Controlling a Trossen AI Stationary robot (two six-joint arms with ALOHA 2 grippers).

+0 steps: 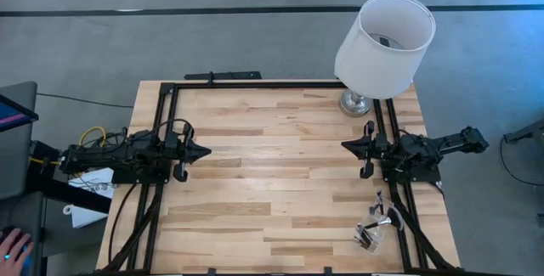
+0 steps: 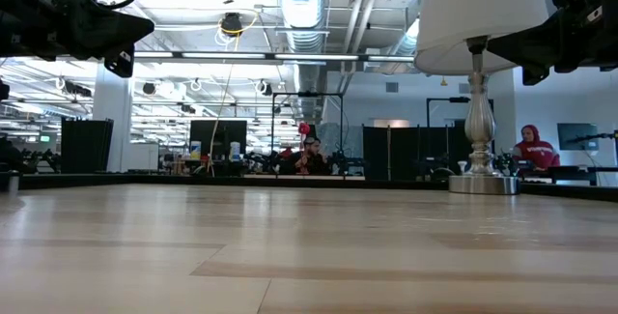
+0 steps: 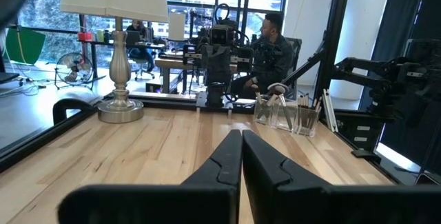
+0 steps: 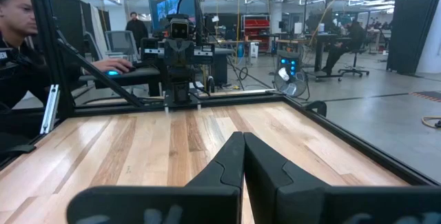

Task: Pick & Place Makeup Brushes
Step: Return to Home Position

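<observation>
The makeup brushes sit in a clear holder at the table's near right, next to the right arm's base. In the left wrist view the brushes stick up out of the holder, thin handles and pale tips. My left gripper hovers shut at the table's left side, pointing level toward the right; its fingers meet with nothing between them. My right gripper hovers shut at the right side, pointing left, its fingers closed on nothing. Both are far from the brushes.
A lamp with a white shade stands on its silver base at the far right corner. A black frame runs along the table's edges. Bare wood lies between the two grippers. People sit beyond the table.
</observation>
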